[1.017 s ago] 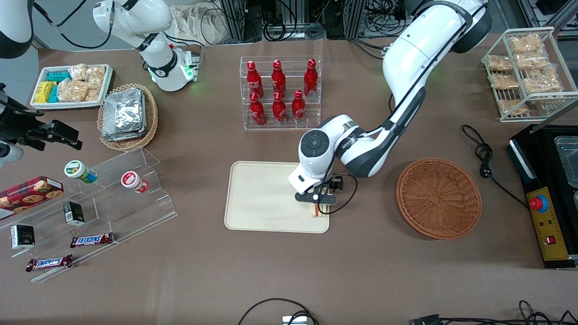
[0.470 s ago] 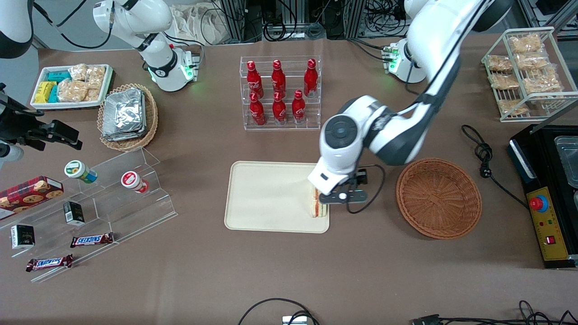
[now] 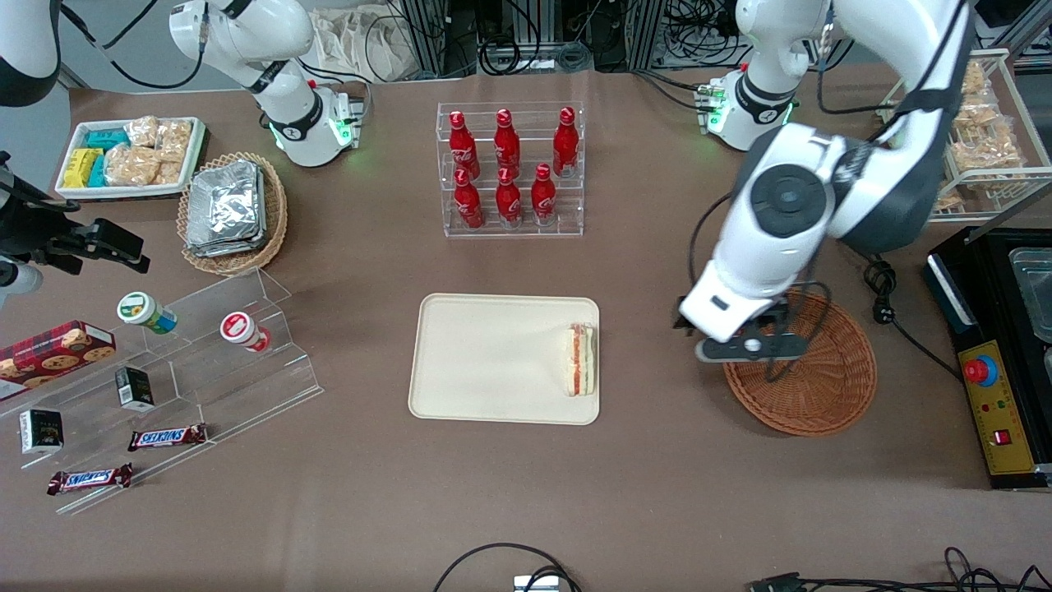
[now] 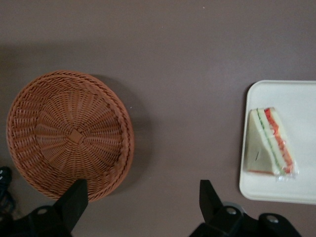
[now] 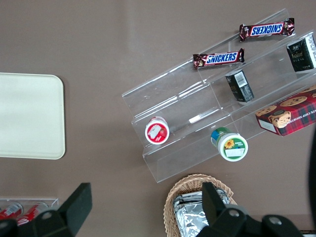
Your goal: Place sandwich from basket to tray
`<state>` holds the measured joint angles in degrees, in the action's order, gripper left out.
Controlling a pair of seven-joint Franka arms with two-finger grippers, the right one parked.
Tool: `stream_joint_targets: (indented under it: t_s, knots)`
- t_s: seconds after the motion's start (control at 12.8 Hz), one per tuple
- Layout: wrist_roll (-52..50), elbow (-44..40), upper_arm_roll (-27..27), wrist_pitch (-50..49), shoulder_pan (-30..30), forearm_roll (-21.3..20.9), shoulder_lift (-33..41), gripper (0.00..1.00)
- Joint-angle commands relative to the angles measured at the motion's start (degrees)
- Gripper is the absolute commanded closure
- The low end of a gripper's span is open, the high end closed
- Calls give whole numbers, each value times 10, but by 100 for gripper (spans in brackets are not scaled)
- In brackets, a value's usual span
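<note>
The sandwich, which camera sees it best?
The left wrist view: the sandwich shows large, with its red and green layers, lying on the tray. The front view shows it small. The right wrist view misses it. The open hand hangs over the basket.

"SNICKERS" reads on two chocolate bars (image 5: 267, 30) (image 5: 218, 59) by the acrylic stand.

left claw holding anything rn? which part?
Nothing. The claw is open and empty, above the basket's rim; the sandwich lies on the tray.

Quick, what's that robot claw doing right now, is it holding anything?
Gripper: jaws open, holding nothing, up above the table between basket and tray; sandwich lies on the tray.
</note>
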<state>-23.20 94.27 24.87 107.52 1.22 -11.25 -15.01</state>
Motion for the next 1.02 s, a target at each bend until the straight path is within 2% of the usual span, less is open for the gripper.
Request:
stream_joint_targets:
  t_s: [0.0, 0.16, 0.31, 0.55, 0.94]
  knots:
    - [88, 36, -43, -7, 20, 59, 69, 0]
    - [135, 25, -100, -35, -2, 85, 89, 0]
    - [156, 0, -127, -99, -7, 107, 106, 0]
    - [149, -18, -178, -121, -31, 110, 110, 0]
    - [154, -19, -193, -129, -40, 100, 110, 0]
